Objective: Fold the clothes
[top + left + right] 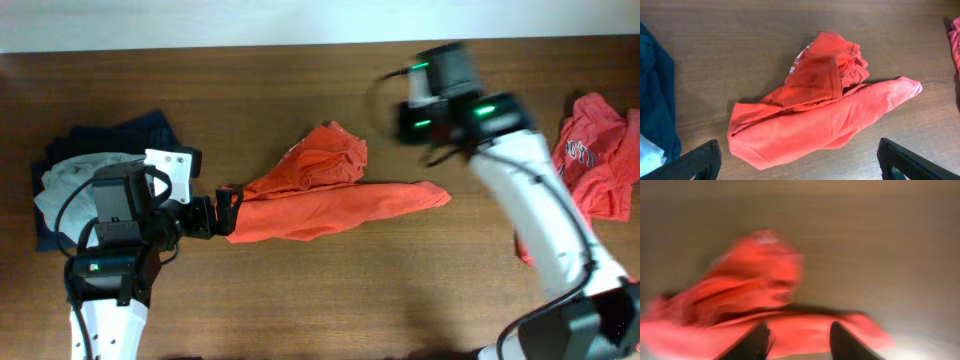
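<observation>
**Left gripper** [229, 212]: jaws spread as wide as they go, holding nothing. It sits high over the table, just beside the left end of the middle T-shirt. In the left wrist view its two black fingers [697, 162] frame the shirt from the bottom corners.

**Right gripper** [800, 341]: the wrist picture is blurred. Two dark fingers [756, 341] stand partly apart with a gap between them, and red cloth shows beyond the gap. Overhead, the arm's head hangs over bare wood to the upper right of the shirt's hump, apart from it. No cloth is seen in the grip.

**Orange-red T-shirt, middle** [330, 195]: lies mid-table between the two arms.
- Shape: roughly bundled, with a rumpled hump at the back and a long flattened roll running out to the right, ending in a rounded tip.
- Marking: a scrap of white print shows on the left edge of the hump.

**Orange-red T-shirt, second** [595, 160]: crumpled at the table's right edge, well apart from the first and partly behind the right arm. White lettering shows on it.

**Navy garment** [150, 130]: lies at the far left, behind the left arm.

**Pale grey garment** [75, 172]: rests on top of the navy one.

**Table** [300, 90]: dark brown wood grain.
</observation>
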